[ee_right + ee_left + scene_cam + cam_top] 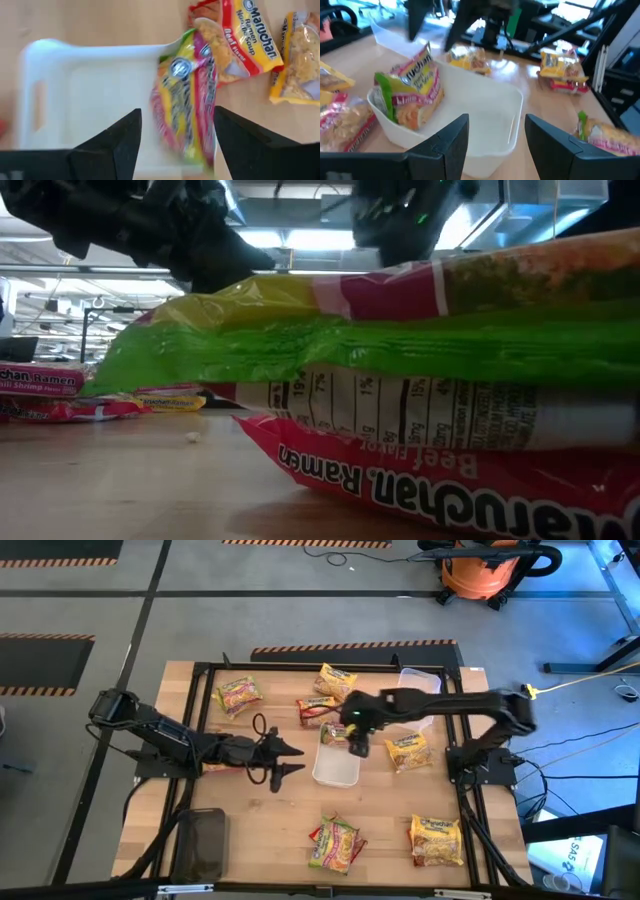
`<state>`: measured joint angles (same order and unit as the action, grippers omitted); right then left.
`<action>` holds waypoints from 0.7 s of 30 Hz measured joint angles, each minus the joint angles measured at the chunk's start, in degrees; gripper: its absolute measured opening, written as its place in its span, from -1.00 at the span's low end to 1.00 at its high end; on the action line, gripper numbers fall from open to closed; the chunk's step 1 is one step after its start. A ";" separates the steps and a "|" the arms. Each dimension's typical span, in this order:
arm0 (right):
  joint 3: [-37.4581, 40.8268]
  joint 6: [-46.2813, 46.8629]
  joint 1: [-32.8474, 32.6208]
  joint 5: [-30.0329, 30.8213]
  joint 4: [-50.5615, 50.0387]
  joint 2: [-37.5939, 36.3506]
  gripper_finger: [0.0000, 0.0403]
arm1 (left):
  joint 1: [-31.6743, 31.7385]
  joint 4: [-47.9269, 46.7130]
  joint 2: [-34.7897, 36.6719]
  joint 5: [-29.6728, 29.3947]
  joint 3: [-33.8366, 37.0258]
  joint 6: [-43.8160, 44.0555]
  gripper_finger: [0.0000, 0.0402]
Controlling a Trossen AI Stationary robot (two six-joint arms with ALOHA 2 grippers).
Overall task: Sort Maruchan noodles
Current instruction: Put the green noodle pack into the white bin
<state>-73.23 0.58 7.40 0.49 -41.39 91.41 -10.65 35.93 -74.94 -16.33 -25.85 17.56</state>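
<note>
- Now the right gripper (358, 743) hovers over the white tray (336, 772), fingers spread and empty.
- Green packet (186, 100) lies inside the tray's far end, directly under it.
- Left gripper (290, 759), also spread wide, waits beside the tray.

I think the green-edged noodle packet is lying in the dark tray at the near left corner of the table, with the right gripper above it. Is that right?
Not quite. The green-edged packet lies in the white tray at the table's middle, not in the dark tray. The high view and the left wrist view show it. The right gripper is indeed above it, fingers open.
</note>
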 joint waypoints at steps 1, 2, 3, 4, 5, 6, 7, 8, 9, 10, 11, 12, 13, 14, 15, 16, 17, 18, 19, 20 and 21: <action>0.79 -0.81 -0.80 0.46 -0.90 -2.31 0.12 | 0.08 0.69 0.00 -0.63 0.00 0.18 -0.07; 1.92 -1.01 -1.73 1.07 -0.77 -4.90 0.12 | 0.11 1.27 0.00 -0.91 -0.03 0.31 -0.07; 3.35 -0.82 -2.74 1.55 -0.36 -7.92 0.12 | 0.15 1.37 0.00 -1.03 -0.15 0.33 -0.07; 5.11 -0.29 -3.85 1.87 0.69 -10.74 0.12 | 0.15 1.30 0.00 -1.03 -0.26 0.22 -0.07; 7.18 0.46 -5.07 1.88 2.74 -13.58 0.12 | 0.15 1.29 0.00 -0.73 -0.40 0.07 -0.07; 9.73 1.00 -6.40 1.40 4.79 -16.25 0.12 | 0.10 1.34 0.00 -0.59 -0.48 0.07 -0.07; 12.57 1.89 -7.84 0.86 6.95 -18.71 0.12 | 0.09 1.29 0.00 -0.46 -0.58 0.07 -0.07; 15.64 2.95 -9.30 0.19 9.81 -21.02 0.12 | 0.11 1.20 -0.02 0.06 -0.71 0.04 -0.07; 18.61 4.47 -10.76 -0.13 13.05 -23.00 0.12 | 0.10 1.16 -0.02 0.87 -0.83 0.07 -0.07; 21.47 6.07 -12.28 -0.14 17.02 -24.81 0.12 | -0.08 0.93 -0.08 1.42 -1.23 0.09 -0.07; 24.33 7.56 -13.64 -0.16 20.68 -26.39 0.12 | -0.37 1.03 -0.39 1.97 -1.74 0.15 -0.07; 26.98 8.92 -15.01 -0.17 24.08 -27.47 0.12 | -0.94 0.95 -0.72 2.30 -2.23 0.20 -0.07; 29.25 10.24 -16.21 -0.20 27.50 -28.10 0.12 | -1.62 0.81 -1.10 2.41 -2.82 0.20 -0.07; 31.33 11.52 -17.45 -0.21 30.22 -28.39 0.12 | -2.32 0.58 -1.52 2.57 -3.40 0.20 -0.07; 33.13 12.63 -18.61 -0.13 32.21 -28.51 0.12 | -3.07 0.46 -2.08 2.55 -3.99 0.11 -0.08; 34.39 13.50 -19.57 -0.15 34.14 -28.45 0.12 | -3.86 0.40 -2.86 2.57 -4.73 0.07 -0.08; 35.49 14.53 -20.63 -0.15 35.92 -28.36 0.12 | -4.66 -0.44 -3.36 2.54 -5.26 0.10 -0.08; 36.38 15.84 -21.63 -0.11 37.71 -28.07 0.12 | -5.45 -1.39 -3.96 2.46 -5.82 0.39 -0.08; 37.14 16.98 -22.58 -0.12 39.03 -27.74 0.12 | -6.26 -2.00 -4.93 2.56 -6.64 1.16 -0.09; 37.75 17.70 -23.58 -0.11 39.39 -27.44 0.12 | -7.05 -2.66 -5.70 2.56 -7.16 1.98 -0.09; 37.99 18.65 -24.62 -0.11 40.20 -26.78 0.12 | -7.82 -3.22 -6.52 2.53 -7.56 3.05 -0.09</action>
<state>-35.24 19.22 -17.22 0.38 -1.19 64.63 -18.47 32.71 -81.46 -13.80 -33.41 20.61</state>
